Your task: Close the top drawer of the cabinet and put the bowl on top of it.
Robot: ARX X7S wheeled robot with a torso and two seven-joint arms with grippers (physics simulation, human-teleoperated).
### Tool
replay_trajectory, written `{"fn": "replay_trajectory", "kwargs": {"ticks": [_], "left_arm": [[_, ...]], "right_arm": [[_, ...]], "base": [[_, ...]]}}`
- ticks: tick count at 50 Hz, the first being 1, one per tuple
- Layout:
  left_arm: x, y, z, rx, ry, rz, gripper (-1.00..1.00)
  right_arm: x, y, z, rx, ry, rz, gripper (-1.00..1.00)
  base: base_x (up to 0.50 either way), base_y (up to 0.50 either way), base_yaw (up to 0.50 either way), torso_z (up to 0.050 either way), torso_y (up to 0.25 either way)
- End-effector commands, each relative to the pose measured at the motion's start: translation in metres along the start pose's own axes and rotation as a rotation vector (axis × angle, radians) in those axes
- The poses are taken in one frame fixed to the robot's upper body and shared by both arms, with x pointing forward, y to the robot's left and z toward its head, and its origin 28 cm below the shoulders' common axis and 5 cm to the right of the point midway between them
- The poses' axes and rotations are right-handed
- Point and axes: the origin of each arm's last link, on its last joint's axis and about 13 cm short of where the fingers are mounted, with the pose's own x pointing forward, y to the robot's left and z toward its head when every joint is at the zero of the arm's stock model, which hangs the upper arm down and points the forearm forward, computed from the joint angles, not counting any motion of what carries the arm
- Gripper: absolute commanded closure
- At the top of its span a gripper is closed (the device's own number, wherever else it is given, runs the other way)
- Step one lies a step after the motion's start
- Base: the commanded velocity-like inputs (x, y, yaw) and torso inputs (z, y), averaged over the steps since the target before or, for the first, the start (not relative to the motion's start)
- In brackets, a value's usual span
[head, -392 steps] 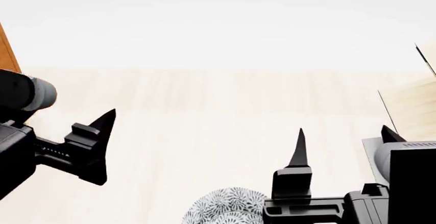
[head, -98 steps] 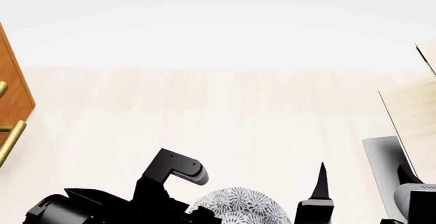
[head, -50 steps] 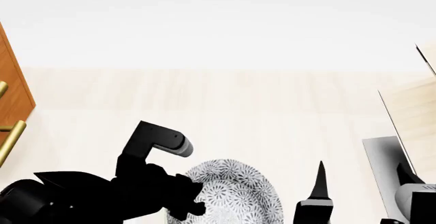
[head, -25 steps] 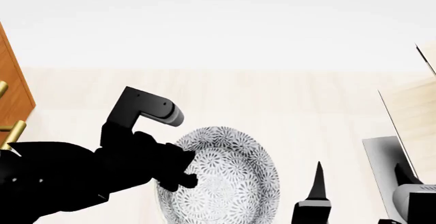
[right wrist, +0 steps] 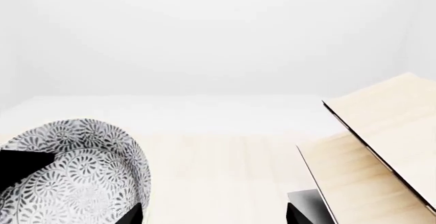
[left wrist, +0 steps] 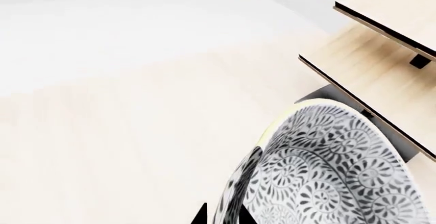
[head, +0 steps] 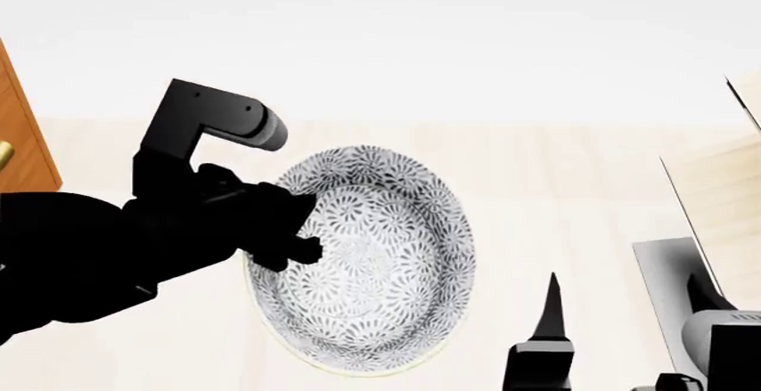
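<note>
over pale wood floor [head: 559, 186], bowl [head: 369, 266] seemingly in left claw [head: 291, 226]

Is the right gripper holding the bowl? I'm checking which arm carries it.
No, in the head view the left gripper clamps the bowl by its rim, while the right gripper sits apart, empty.

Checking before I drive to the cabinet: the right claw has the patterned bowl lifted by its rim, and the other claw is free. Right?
Not quite: the left claw has the bowl lifted by its rim, as the head view shows. The right claw, low at that view's right, is the free one.
</note>
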Motion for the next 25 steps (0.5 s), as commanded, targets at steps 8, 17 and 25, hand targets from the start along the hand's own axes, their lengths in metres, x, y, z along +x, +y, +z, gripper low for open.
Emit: {"fn": "replay_trajectory", "kwargs": {"ticks": [8, 17, 25], "left_arm": [[-0.020, -0.001, 0.030, 0.017, -0.102, 0.056, 1.00], [-0.032, -0.003, 0.047, 0.023, -0.159, 0.077, 1.00], [-0.043, -0.002, 0.059, 0.012, -0.212, 0.110, 1.00]], "right_arm": [[0.000, 0.001, 0.002, -0.006, -0.003, 0.002, -1.00], [-0.001, 0.000, 0.002, -0.005, -0.005, 0.003, -1.00], [-0.001, 0.000, 0.002, -0.003, -0.009, 0.002, -1.00]], "base": [[0.00, 0.00, 0.00, 0.000, 0.000], [0.00, 0.00, 0.00, 0.000, 0.001], [0.00, 0.00, 0.00, 0.000, 0.000]]}}
